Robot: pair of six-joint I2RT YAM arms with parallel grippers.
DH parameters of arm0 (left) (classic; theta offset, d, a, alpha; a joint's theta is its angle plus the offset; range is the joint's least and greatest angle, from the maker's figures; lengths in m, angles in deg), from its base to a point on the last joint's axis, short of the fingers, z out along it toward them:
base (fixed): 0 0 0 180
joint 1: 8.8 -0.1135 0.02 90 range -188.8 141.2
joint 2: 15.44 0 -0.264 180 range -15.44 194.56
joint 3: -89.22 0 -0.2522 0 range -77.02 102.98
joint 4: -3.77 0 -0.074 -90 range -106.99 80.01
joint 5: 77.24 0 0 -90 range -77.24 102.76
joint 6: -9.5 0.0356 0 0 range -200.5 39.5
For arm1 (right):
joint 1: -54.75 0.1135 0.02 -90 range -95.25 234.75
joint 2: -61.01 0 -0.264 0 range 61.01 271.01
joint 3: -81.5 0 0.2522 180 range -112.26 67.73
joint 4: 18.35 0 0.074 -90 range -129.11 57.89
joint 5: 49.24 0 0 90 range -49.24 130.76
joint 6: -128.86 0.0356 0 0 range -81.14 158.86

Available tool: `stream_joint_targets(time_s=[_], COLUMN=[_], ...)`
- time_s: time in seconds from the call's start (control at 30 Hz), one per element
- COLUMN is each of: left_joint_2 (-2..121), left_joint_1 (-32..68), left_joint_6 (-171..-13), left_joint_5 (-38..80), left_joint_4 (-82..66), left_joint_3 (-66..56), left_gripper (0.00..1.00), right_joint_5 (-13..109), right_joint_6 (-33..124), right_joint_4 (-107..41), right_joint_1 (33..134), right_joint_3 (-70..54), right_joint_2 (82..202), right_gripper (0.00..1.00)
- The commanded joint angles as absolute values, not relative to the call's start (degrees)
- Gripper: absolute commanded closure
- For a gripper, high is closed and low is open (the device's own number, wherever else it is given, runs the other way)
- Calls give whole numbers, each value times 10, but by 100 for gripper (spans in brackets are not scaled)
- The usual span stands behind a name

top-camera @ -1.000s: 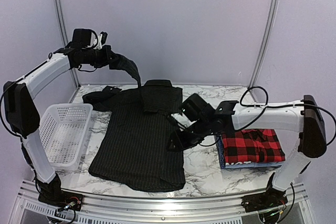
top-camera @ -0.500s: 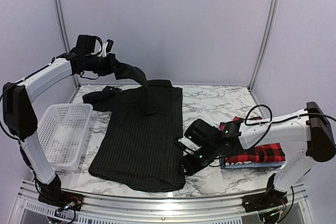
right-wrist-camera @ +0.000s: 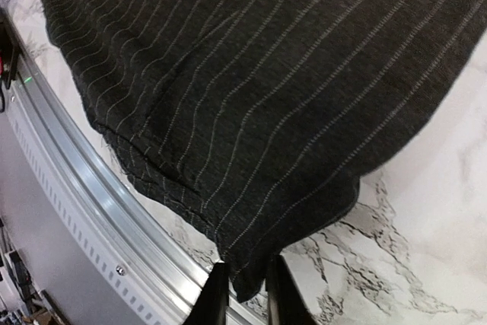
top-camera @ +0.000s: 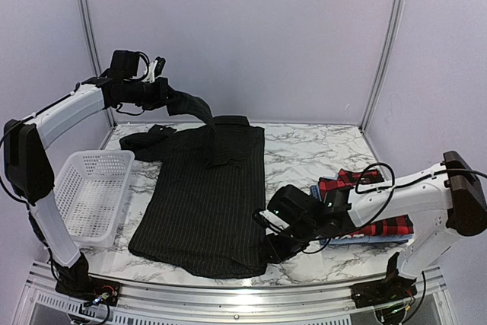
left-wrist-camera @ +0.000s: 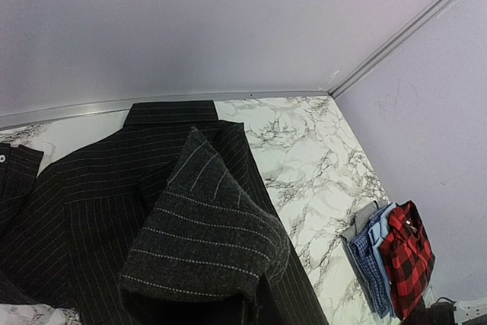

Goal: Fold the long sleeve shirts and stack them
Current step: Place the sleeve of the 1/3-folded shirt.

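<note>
The black pinstriped collared cloth shirt [top-camera: 199, 203] is spread flat on the white, grey-veined marble table [top-camera: 319, 146], with its collar towards the far wall and its hem towards the near edge. One sleeve [top-camera: 190, 104] is lifted clear of the table and is clamped in the left gripper [top-camera: 160, 90], whose jaws are fully closed on the cloth, high above the far left part of the table. The near right hem corner of the shirt is pinched by the right gripper [top-camera: 275, 247], which is set low at the table surface. In the right wrist view its two black fingers [right-wrist-camera: 215, 294] are drawn close together, with the tip of the hem caught between them. The red-and-black plaid shirt [top-camera: 386, 226] is seen folded at the right of the table, on top of the blue folded shirt [left-wrist-camera: 371, 256]. Both are partly hidden by the right arm. The white mesh plastic basket [top-camera: 99, 159] is placed at the left edge, just beside the spread shirt.
</note>
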State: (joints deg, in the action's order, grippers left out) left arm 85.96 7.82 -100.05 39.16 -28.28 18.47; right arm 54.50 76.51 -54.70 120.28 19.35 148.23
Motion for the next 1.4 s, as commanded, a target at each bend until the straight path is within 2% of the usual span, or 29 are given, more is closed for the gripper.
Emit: stream_joint_targets(time_s=[0.0, 0.13, 0.47, 0.5, 0.63, 0.7, 1.0, 1.17, 1.37], left_joint_2=[844, 848, 856, 855, 848, 837, 781, 771, 794], left_joint_1=[81, 82, 90, 92, 104, 116, 227, 291, 357], left_joint_6=[-988, -988, -988, -987, -982, -976, -966, -958, -929], left_joint_5=[405, 406, 412, 414, 430, 437, 470, 476, 449], left_joint_4=[-268, -268, -268, -268, -269, -272, -275, -292, -366], left_joint_3=[190, 192, 194, 194, 189, 181, 45, -17, -13], left_gripper=[100, 100, 100, 100, 100, 100, 100, 100, 100], right_joint_5=[560, 561, 558, 551, 496, 457, 388, 445, 485], right_joint_6=[782, 787, 797, 795, 781, 766, 701, 668, 641], right_joint_4=[-524, -532, -536, -540, -587, -620, -592, -523, -479], right_joint_1=[1213, 1219, 1221, 1220, 1220, 1210, 1068, 979, 927], right_joint_3=[202, 210, 238, 232, 191, 163, 104, 102, 65], right_joint_2=[1490, 1485, 1474, 1474, 1464, 1457, 1424, 1449, 1503], right_gripper=[93, 100, 100, 96, 70, 64, 57, 57, 57])
